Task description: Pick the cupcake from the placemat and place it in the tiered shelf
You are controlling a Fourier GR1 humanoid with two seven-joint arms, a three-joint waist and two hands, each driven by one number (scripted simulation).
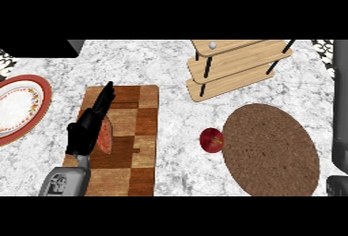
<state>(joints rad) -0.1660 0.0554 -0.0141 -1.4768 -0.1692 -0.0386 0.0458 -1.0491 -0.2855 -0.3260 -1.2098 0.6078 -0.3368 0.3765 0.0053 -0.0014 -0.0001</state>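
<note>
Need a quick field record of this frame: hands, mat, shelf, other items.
left robot hand: open, fingers straight, over the cutting board
right robot hand: not in view
placemat: round, brown, no cupcake visible on it
tiered shelf: beyond the placemat
apple: red, at the placemat's left edge
plate: at the view's left edge
orange item: on the board, partly hidden by the hand

A white and grey marbled counter [156, 60] fills the view. At the far left corner sits a dark block [41, 48]. A grey upright band [340, 101] runs along the right edge, with a black-and-white patterned strip [325, 55] just beside it at the far right. The light is even.
</note>
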